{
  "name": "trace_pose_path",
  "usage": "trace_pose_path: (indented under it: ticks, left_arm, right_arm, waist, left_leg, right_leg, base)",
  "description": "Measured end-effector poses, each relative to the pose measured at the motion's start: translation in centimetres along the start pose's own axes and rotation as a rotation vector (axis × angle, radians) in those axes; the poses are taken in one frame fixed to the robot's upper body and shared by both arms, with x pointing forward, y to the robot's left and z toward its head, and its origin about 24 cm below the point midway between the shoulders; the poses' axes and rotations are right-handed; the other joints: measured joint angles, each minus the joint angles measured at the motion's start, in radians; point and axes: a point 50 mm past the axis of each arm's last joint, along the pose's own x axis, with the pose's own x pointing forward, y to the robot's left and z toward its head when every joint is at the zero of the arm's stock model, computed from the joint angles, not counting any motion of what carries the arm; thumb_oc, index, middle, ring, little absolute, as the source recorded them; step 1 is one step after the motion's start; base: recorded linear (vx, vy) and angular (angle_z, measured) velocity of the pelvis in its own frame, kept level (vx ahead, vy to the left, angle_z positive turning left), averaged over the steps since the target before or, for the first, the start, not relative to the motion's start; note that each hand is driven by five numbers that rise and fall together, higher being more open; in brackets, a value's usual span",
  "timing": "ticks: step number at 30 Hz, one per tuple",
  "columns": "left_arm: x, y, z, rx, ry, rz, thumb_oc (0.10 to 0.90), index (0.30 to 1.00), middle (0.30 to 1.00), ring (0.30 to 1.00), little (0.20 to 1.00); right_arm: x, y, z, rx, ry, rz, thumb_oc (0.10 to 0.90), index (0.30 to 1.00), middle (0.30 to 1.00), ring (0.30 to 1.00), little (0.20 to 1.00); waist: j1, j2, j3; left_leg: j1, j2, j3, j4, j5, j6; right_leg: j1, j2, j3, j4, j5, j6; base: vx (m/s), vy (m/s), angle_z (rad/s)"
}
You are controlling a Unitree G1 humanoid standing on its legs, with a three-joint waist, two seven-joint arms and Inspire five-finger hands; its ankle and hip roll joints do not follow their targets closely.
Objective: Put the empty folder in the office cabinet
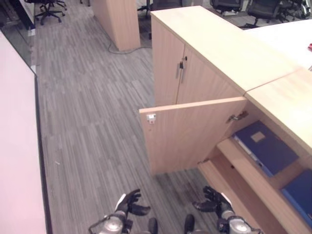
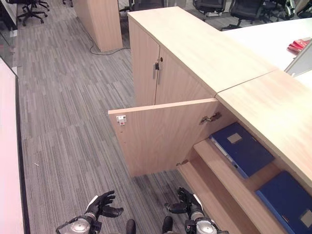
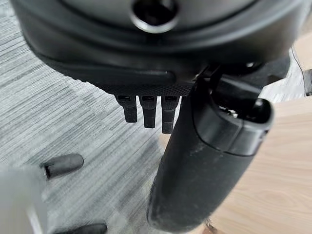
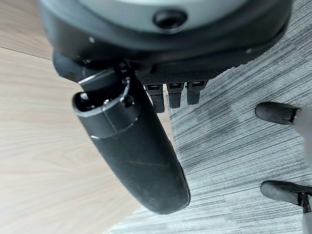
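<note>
A light wood office cabinet (image 1: 229, 46) stands to my right with one door (image 1: 195, 134) swung open toward me. Inside, a blue folder (image 1: 265, 146) lies flat on the upper shelf. A second blue folder (image 2: 287, 200) lies on the same shelf, further right. My left hand (image 1: 127, 204) hangs low over the carpet in front of the open door, fingers relaxed and empty. My right hand (image 1: 212, 200) hangs beside the cabinet's bottom shelf, also open and empty. In the wrist views the left thumb (image 3: 204, 161) and the right thumb (image 4: 131, 151) stand free, with nothing held.
The cabinet's far doors (image 1: 181, 68) are closed, with a key in the lock. A wooden column (image 1: 117, 22) and office chairs (image 1: 48, 9) stand at the back. A pale panel (image 1: 14, 146) runs along the left. A red object (image 2: 298, 45) lies on the white desk.
</note>
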Motion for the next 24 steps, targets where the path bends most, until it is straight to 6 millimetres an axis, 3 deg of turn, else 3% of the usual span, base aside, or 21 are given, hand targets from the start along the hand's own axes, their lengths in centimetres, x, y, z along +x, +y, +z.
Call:
trace_pose_path:
  ticks: [1, 5, 7, 13, 17, 20, 24]
  left_arm:
    - [-0.2, 2.0, -0.3, -0.049, 0.002, 0.09, 0.8, 0.9, 0.9, 0.9, 0.9]
    - [-0.5, 3.7, -1.8, -0.108, 0.072, 0.191, 0.8, 0.9, 0.9, 0.9, 0.9]
    - [-0.4, 3.4, -1.8, -0.111, 0.071, 0.183, 0.8, 0.9, 0.9, 0.9, 0.9]
    - [-0.1, 2.4, -1.2, -0.121, 0.048, 0.153, 0.8, 0.9, 0.9, 0.9, 0.9]
    - [0.2, 2.8, 0.8, -0.139, -0.04, 0.165, 0.8, 0.9, 0.9, 0.9, 0.9]
    - [0.6, 4.2, 3.2, -0.16, -0.115, 0.2, 0.8, 0.9, 0.9, 0.9, 0.9]
    - [0.4, 8.3, 6.7, -0.132, -0.212, 0.293, 0.8, 0.9, 0.9, 0.9, 0.9]
  right_arm:
    - [-0.2, -1.5, 0.1, -0.001, -0.003, -0.052, 0.8, 0.9, 0.9, 0.9, 0.9]
    - [-0.3, -2.5, 0.5, -0.01, -0.022, -0.075, 0.8, 0.9, 0.9, 0.9, 0.9]
    - [-0.4, -2.4, 0.4, -0.007, -0.024, -0.069, 0.8, 0.9, 0.9, 0.9, 0.9]
    - [-1.6, -1.3, -2.6, 0.033, 0.056, -0.046, 0.8, 0.9, 0.9, 0.9, 0.9]
    - [-1.9, -1.4, -3.0, 0.034, 0.07, -0.048, 0.8, 0.9, 0.9, 0.9, 0.9]
    - [-1.9, -1.5, -3.0, 0.03, 0.069, -0.045, 0.8, 0.9, 0.9, 0.9, 0.9]
    - [-1.9, -1.2, -3.0, 0.002, 0.07, -0.017, 0.8, 0.9, 0.9, 0.9, 0.9]
  waist:
    - [-0.003, 0.023, -0.011]
    - [-0.002, 0.046, -0.025]
    - [0.0, 0.044, -0.029]
    - [-0.015, 0.008, -0.075]
    - [-0.033, 0.004, -0.082]
    - [-0.043, 0.013, -0.087]
    - [-0.06, 0.022, -0.092]
  left_leg:
    - [0.012, 0.005, -0.004, 0.0, -0.002, -0.003]
    - [0.047, 0.012, 0.0, -0.004, -0.014, -0.017]
    - [0.055, 0.014, -0.001, -0.004, -0.018, -0.024]
    - [0.056, 0.021, 0.005, -0.005, -0.021, -0.034]
    - [0.06, 0.021, 0.022, -0.005, -0.019, -0.03]
    - [0.07, 0.024, 0.04, -0.005, -0.016, -0.022]
    - [0.078, 0.032, 0.059, -0.005, -0.018, -0.025]
  right_leg:
    - [0.015, 0.004, -0.001, -0.001, -0.002, 0.001]
    - [0.049, 0.011, 0.009, -0.002, -0.015, 0.003]
    - [0.055, 0.013, 0.01, -0.007, -0.02, 0.005]
    - [0.052, 0.018, 0.014, -0.008, -0.032, 0.002]
    - [0.05, 0.017, 0.026, -0.008, -0.027, 0.0]
    - [0.051, 0.021, 0.04, -0.008, -0.024, 0.002]
    - [0.051, 0.03, 0.059, -0.008, -0.019, 0.005]
  base:
    - [0.06, -0.037, 0.09]
    - [0.07, -0.04, -0.02]
    - [0.04, -0.029, 0.0]
    - [0.03, -0.018, -0.04]
    - [0.01, -0.004, -0.12]
    - [0.01, 0.003, -0.14]
    - [0.02, 0.007, -0.15]
